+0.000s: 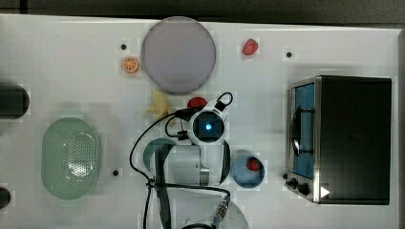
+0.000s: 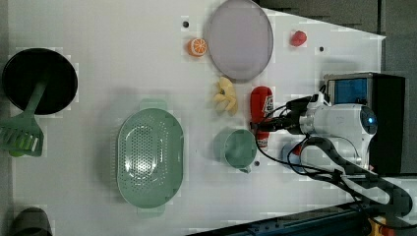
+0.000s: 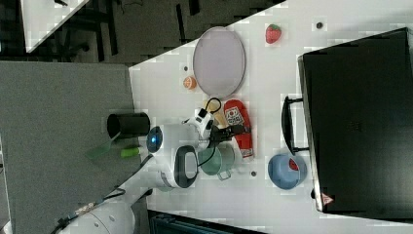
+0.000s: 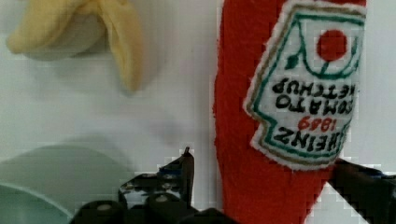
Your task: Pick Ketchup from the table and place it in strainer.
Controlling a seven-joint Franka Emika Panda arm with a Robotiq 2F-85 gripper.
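The ketchup (image 2: 261, 110) is lying flat on the white worktop (image 2: 98, 59), not lifted, well apart from the strainer (image 2: 150, 156). In the left view it sits between the peeled banana (image 2: 225, 96) on the left view's left and the arm's white wrist on the left view's right, with the green mug (image 2: 235, 148) just below it.

The claw (image 4: 261, 175) is down over the bottle with its fingers spread, one on each side of the red body. In the wrist view the left finger (image 4: 180, 175) has a sliver of white worktop showing between it and the bottle, and the other one sits right at the bottle's edge under the label. Can't tell from that if it's actually touching. So it's straddling the ketchup, not pinching it.

Strainer is on the left view's left of the mug, sitting empty with its holes showing.

Other stuff around: a big grey plate (image 1: 178, 54) near the worktop's far edge in the top view, an orange slice (image 1: 130, 65) next to it, a strawberry (image 1: 250, 46) on the plate's other side, a blue bowl (image 3: 286, 171) with something red in it near the black toaster oven (image 1: 348, 138). In the left view there's a black pan (image 2: 39, 81) and a green spatula (image 2: 22, 135) over at the left view's left edge
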